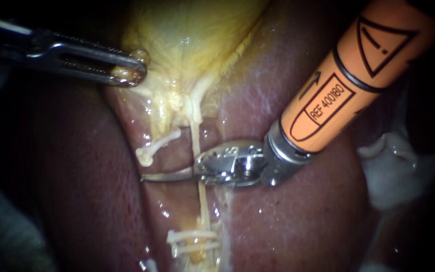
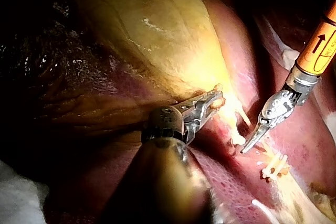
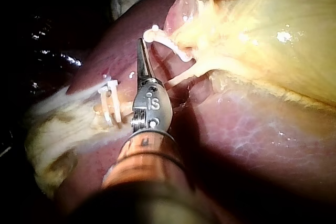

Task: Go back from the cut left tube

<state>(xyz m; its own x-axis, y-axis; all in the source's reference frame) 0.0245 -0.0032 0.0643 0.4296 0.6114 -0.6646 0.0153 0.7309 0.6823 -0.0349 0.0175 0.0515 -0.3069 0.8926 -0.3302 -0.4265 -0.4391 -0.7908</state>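
The cut left tube [image 1: 153,147] is a short pale stub hanging from the yellow gallbladder [image 1: 197,35], its white end free. Just below that end lies my right instrument [image 1: 147,177], its thin blades together and holding nothing. Its metal wrist crosses over the uncut right tube [image 1: 196,132], which runs down to white clips [image 1: 192,241]. My left instrument [image 1: 129,74] is shut on gallbladder tissue at the upper left. The left wrist view shows the blades [image 2: 245,150] beside the stub [image 2: 239,140]. In the right wrist view the blade tip [image 3: 140,43] sits next to the stub's end [image 3: 152,35].
Dark red liver [image 1: 298,221] surrounds the tubes on both sides. White gauze [image 1: 393,171] lies at the right, beyond the orange shaft [image 1: 348,75]. The clips [image 3: 111,103] sit below my right instrument's wrist.
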